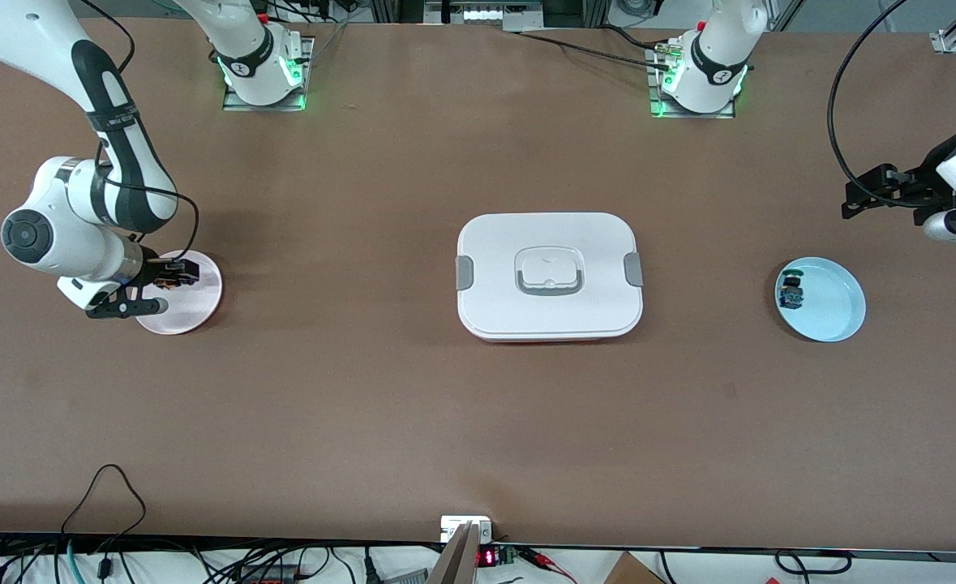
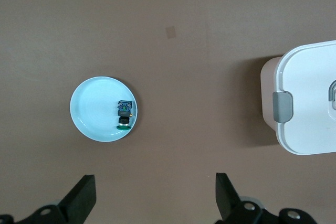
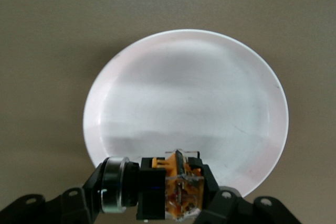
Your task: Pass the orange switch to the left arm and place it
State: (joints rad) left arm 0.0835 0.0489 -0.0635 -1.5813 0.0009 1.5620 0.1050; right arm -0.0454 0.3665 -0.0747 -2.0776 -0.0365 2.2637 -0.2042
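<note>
The orange switch (image 3: 176,187), black with orange body parts and a metal-ringed cap, lies sideways between the fingers of my right gripper (image 3: 157,191), which is shut on it. The gripper (image 1: 171,277) hangs just above a pink plate (image 1: 194,307) at the right arm's end of the table. The white lidded box (image 1: 549,276) with grey clips stands in the middle of the table. My left gripper (image 1: 863,193) is open and holds nothing, up in the air at the left arm's end. In the left wrist view its fingers (image 2: 84,192) stand wide apart above bare table.
A light blue plate (image 1: 830,302) near the left arm's end holds a small blue switch with a green cap (image 1: 791,292); both also show in the left wrist view, the plate (image 2: 94,109) and the switch (image 2: 125,114). The box corner (image 2: 310,103) shows there too. Cables run along the table's front edge.
</note>
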